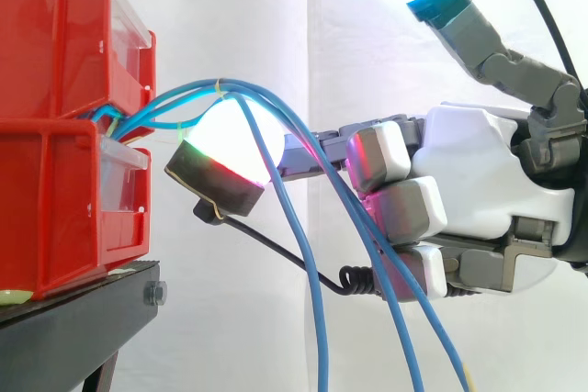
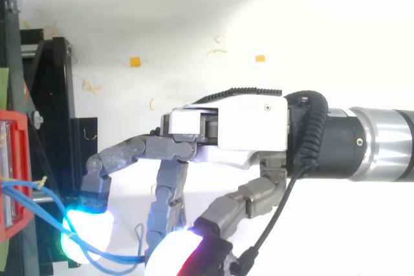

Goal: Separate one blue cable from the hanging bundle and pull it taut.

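Blue cables (image 1: pixel 220 86) come out from between two red bins (image 1: pixel 55 135) stacked on the black bench (image 1: pixel 73 319). They arch up just past the bin fronts and then hang in loose curves down out of the side view, none of them drawn tight. White curtain (image 1: pixel 239 6) hangs behind it all.

The hand (image 1: pixel 478 181) reaches in from the right at about the height of the gap between the bins. Its fingers (image 1: pixel 312 149) are stretched out and spread apart rather than closed, and I can see none of them curled round a cable. One finger points straight at the bins, and its glowing white pad (image 1: pixel 234 140) sits right under the arch of the bundle, close to the bin fronts. The hanging strands cross in front of that finger and the knuckles behind it. Another finger is raised high, its cyan pad at the upper edge.

From above, the hand (image 2: pixel 246 127) lies with its fingers fanned toward the red bin (image 2: pixel 10 159). A blue cable (image 2: pixel 26 193) runs from that bin to the cyan-lit pad (image 2: pixel 87 224) and loops slackly beside it. A few yellow scraps (image 2: pixel 134 61) lie on the white floor beyond.
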